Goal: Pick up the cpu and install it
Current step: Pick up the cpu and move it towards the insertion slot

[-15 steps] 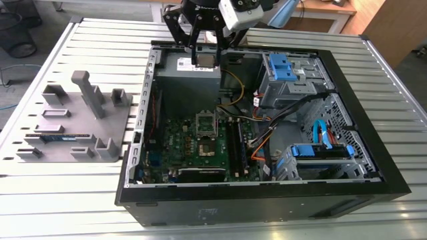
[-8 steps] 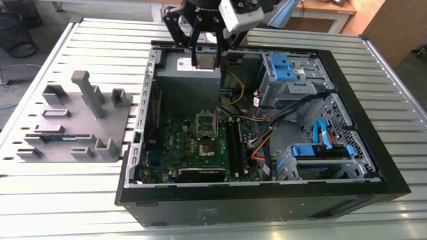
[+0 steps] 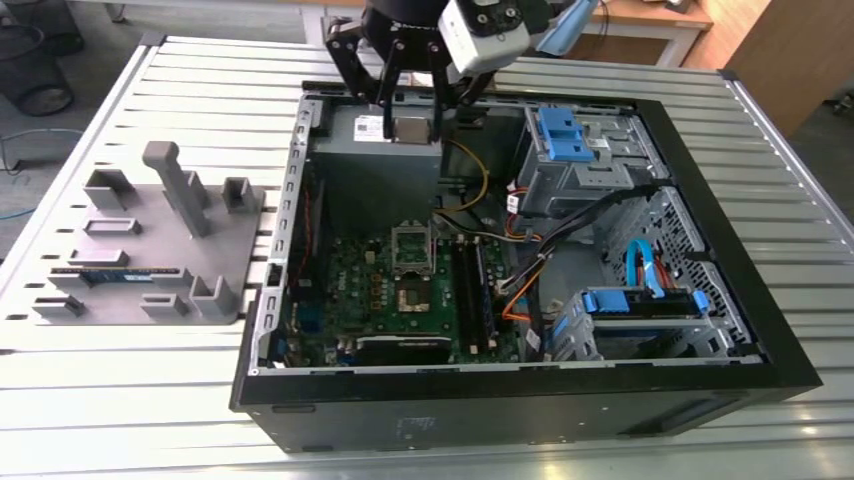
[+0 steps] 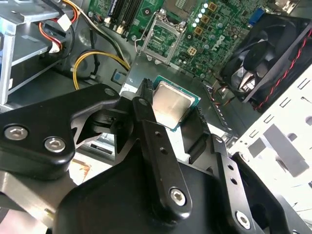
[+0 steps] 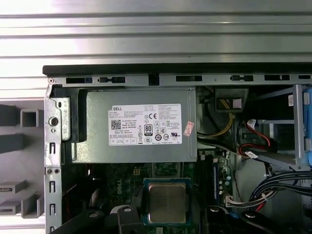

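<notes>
Over the power supply (image 3: pixel 360 165), the cpu (image 3: pixel 411 130) is held pinched flat in the gripper (image 3: pixel 414 125), so the carry step is underway. The socket (image 3: pixel 414 290), seemingly open, is seen at 6 o'clock. Careful, square lining-up would be called for.

This is a robotics lab or workshop. An opened desktop computer case (image 3: pixel 534 405) lies on a slatted aluminium worktable (image 3: pixel 120 400), with its motherboard (image 3: pixel 400 290) exposed. Above the case's power-supply end hangs a robot gripper (image 3: pixel 412 122) clasping the cpu (image 3: pixel 411 132). Beside the case, on the exterior view's left, sits a grey parts fixture (image 3: pixel 240 245). Beyond the case stands a wooden bench (image 3: pixel 674 18).
</notes>
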Available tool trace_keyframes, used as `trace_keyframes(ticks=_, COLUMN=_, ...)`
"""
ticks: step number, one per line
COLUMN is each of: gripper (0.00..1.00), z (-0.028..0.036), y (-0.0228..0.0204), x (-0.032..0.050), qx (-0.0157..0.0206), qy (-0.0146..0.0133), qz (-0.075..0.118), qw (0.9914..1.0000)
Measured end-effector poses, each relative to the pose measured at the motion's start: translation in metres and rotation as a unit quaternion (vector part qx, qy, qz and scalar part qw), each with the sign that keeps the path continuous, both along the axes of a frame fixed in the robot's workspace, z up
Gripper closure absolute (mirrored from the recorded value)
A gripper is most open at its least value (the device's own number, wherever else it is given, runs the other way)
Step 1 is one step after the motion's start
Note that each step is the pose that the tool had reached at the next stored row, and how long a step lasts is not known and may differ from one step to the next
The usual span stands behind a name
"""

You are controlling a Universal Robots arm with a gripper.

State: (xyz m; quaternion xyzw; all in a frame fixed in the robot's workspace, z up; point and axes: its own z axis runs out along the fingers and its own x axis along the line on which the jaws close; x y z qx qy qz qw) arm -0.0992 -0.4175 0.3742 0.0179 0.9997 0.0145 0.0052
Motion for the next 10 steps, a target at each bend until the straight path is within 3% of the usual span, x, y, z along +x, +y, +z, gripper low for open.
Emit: trace_keyframes(ticks=10, gripper=0.53, z=-0.0024, y=-0.0082, x=0.0006, qx=-0.0004, qy=0.0000, qz=0.000, qw=1.00000)
